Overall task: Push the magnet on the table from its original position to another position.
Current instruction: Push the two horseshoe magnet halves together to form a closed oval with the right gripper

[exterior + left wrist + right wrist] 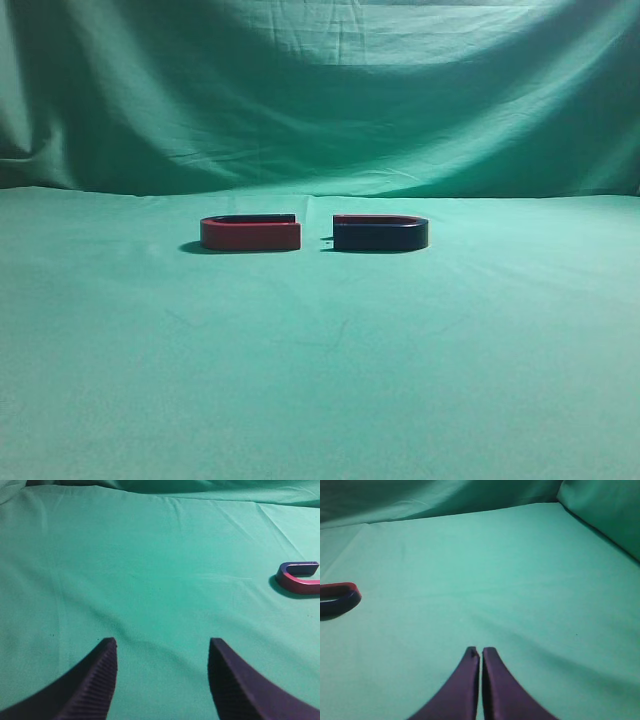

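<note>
The magnet (380, 233), dark navy with a thin red rim on top, lies on the green table (320, 370) right of centre in the exterior view. It also shows at the left edge of the right wrist view (339, 599). My right gripper (481, 652) is shut and empty, well to the right of the magnet and nearer the camera. My left gripper (162, 645) is open and empty over bare cloth. Neither arm shows in the exterior view.
A similar U-shaped magnet with a red side (250, 233) lies just left of the dark one, their open ends facing each other across a small gap. It shows at the right edge of the left wrist view (300, 577). A draped green backdrop (320, 90) rises behind the table.
</note>
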Action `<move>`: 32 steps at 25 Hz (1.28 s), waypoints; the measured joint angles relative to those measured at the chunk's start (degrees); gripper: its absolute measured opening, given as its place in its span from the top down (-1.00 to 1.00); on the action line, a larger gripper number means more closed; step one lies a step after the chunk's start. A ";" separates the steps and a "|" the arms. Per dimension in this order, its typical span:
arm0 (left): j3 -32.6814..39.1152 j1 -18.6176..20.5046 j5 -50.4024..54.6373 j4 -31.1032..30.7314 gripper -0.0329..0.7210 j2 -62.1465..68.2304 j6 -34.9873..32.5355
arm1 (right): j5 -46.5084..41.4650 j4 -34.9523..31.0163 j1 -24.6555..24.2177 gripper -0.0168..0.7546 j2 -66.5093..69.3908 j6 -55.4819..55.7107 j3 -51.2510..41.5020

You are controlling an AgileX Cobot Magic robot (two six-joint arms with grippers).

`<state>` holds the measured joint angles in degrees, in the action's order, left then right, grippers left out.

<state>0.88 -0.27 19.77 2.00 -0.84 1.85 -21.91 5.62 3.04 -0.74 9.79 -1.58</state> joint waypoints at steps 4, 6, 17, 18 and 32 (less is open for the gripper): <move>0.00 0.00 0.00 0.00 -0.07 0.00 0.00 | 0.00 0.00 0.00 0.96 0.00 0.00 0.00; 0.00 0.00 0.00 0.00 -0.07 0.00 0.00 | 0.00 0.00 0.00 0.96 0.00 0.00 0.00; 0.00 0.00 0.00 0.00 -0.07 0.00 0.00 | 0.00 0.00 0.00 0.96 0.00 0.00 0.00; 0.00 0.00 0.00 0.00 -0.07 0.00 0.00 | 0.00 0.00 0.00 0.96 0.00 0.00 0.00; 0.00 0.00 0.00 0.00 -0.07 0.00 0.00 | 25.35 -1.31 0.00 0.96 0.00 0.94 -0.08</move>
<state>0.88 -0.27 19.77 2.00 -0.84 1.85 3.44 4.31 3.04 -0.74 10.73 -1.66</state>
